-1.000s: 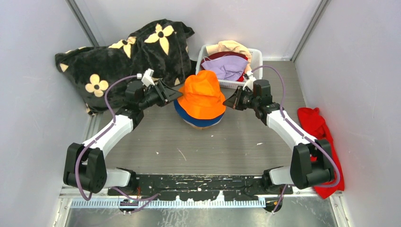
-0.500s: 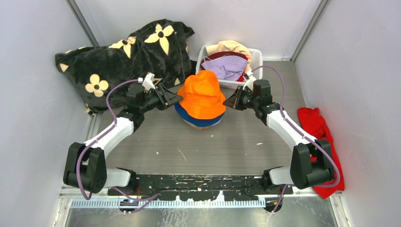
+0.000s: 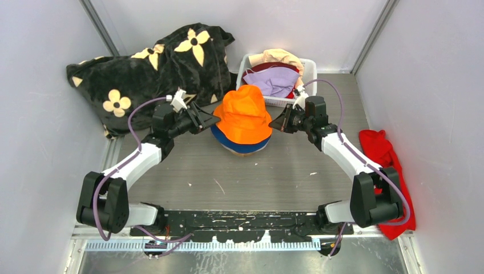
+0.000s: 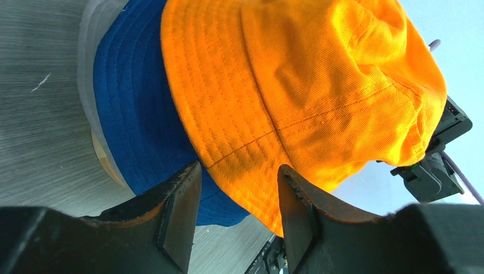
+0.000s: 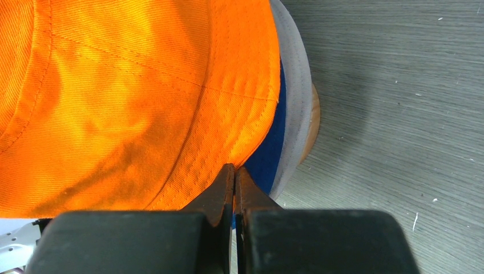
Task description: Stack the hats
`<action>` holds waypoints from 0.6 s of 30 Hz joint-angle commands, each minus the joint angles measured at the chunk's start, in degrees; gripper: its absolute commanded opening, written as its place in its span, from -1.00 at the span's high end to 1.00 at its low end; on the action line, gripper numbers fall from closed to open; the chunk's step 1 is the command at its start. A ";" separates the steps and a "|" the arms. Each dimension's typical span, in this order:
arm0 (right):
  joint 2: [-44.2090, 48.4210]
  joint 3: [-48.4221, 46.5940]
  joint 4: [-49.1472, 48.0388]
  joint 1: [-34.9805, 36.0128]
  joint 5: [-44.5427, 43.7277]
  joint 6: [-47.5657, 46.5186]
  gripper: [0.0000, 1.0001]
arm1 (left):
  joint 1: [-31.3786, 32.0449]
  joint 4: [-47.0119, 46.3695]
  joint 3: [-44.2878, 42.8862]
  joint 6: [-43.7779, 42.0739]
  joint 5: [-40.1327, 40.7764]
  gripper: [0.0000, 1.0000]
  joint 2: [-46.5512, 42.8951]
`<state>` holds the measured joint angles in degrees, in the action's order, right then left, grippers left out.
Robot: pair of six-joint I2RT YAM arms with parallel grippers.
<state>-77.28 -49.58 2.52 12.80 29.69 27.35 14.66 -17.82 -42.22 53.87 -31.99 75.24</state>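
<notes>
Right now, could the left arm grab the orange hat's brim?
Probably yes: the left gripper is open right at the brim of the orange hat, with nothing between them.

Walls: three plain, pale grey-lilac panels, the left wall (image 3: 40,125), back wall (image 3: 257,23) and right wall (image 3: 434,85), close in the table on three sides.
Corner posts: a slim metal post (image 3: 94,23) stands at the far left corner, and another (image 3: 376,34) at the far right.
Table (image 3: 257,171): grey wood-grain top with a few small white flecks.
Near edge: a strip of brushed metal (image 3: 371,260) runs along it.
Far left corner: a large black blanket (image 3: 154,63) with cream flowers lies crumpled.
Far edge: a white plastic basket (image 3: 310,67) stands against the back wall, right of the middle.
Right edge: a red cloth (image 3: 379,148) lies bunched at the foot of the right wall.
Light: soft and even, with faint shadows.
</notes>
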 commanded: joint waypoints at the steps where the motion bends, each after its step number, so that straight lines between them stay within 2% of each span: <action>1: 0.06 -1.66 -3.00 0.38 0.76 0.16 0.99 | -0.39 -6.61 0.53 0.30 0.02 -0.05 0.12; 18: -0.48 -1.92 -3.11 0.39 0.52 0.26 0.99 | -0.58 -14.41 1.43 2.57 -1.95 -0.05 5.13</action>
<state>-77.30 -49.58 2.17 12.95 29.67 27.35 14.50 -26.72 -40.77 56.12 -32.69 80.29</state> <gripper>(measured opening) 0.050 0.525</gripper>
